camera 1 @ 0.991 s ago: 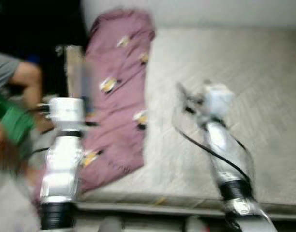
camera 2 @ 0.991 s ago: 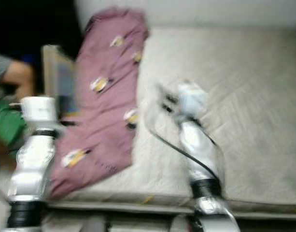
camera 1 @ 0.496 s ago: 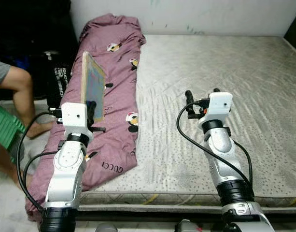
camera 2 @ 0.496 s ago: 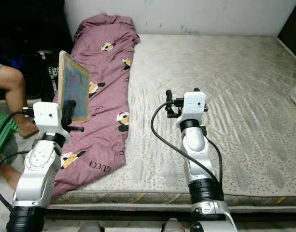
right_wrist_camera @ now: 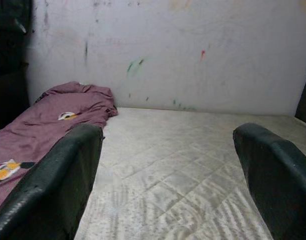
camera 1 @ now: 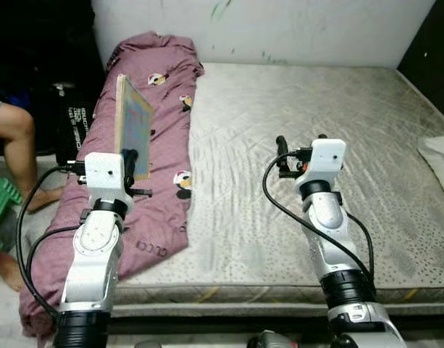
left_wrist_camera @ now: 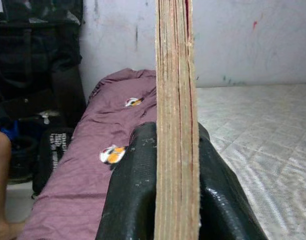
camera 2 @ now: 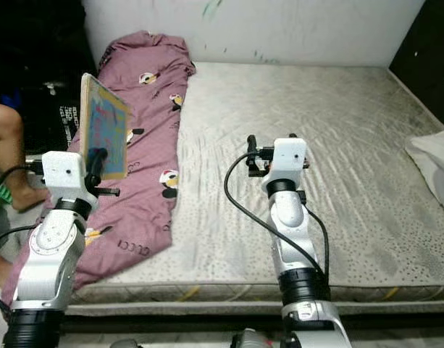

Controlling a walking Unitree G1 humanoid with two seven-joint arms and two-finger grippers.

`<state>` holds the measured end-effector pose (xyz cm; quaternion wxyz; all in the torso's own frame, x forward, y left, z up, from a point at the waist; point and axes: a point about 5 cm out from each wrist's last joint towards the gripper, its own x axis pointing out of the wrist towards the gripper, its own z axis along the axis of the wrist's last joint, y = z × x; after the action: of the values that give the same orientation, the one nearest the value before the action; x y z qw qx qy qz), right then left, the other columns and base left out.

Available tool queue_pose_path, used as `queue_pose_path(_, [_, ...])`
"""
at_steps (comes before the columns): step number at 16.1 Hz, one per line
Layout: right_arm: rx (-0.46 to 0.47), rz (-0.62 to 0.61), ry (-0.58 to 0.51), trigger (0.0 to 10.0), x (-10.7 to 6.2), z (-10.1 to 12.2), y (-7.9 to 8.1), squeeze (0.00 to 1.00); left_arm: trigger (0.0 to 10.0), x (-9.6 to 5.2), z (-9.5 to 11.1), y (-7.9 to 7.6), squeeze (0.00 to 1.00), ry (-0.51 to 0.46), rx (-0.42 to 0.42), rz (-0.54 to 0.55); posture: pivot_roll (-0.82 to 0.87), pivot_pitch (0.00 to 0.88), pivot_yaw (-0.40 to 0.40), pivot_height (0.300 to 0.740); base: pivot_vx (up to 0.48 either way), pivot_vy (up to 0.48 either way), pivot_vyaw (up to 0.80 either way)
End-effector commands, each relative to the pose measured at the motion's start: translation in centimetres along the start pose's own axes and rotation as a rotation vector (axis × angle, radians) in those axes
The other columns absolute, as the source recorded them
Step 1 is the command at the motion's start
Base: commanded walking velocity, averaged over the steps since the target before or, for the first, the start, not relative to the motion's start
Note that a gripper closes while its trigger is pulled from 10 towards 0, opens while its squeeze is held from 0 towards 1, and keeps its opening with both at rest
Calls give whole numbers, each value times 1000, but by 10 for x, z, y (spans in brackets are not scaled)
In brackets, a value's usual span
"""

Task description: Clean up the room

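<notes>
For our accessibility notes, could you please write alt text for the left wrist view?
The left gripper holds a thick board book edge-on and upright between its two black fingers. Behind it, a mauve blanket with cartoon prints lies along a bare grey mattress against a scuffed white wall.

The mattress lies bare across its middle and far edge, open to passage. Along its left edge a purple blanket sprawls; a white pillow crowds the right edge.
</notes>
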<state>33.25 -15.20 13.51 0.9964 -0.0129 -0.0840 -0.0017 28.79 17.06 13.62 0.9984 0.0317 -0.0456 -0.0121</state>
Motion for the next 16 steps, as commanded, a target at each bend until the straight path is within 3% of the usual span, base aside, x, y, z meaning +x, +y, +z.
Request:
queue_pose_path(1, [0, -21, 13, 10000, -1, -2, -7, 0, 10000, 3, 8, -5, 0, -47, -5, -20, 6, 0, 28, 740, 0, -349, 0])
queue_pose_path(10, [-7, 8, 19, 10000, -1, -2, -6, 0, 10000, 2, 7, -7, 0, -50, -15, -22, 0, 0, 17, 740, 0, -359, -358])
queue_pose_path(16, [-16, 21, 20, 10000, -1, -2, -6, 0, 10000, 4, 7, -9, 0, -63, -41, -17, -4, 0, 13, 740, 0, -50, 0])
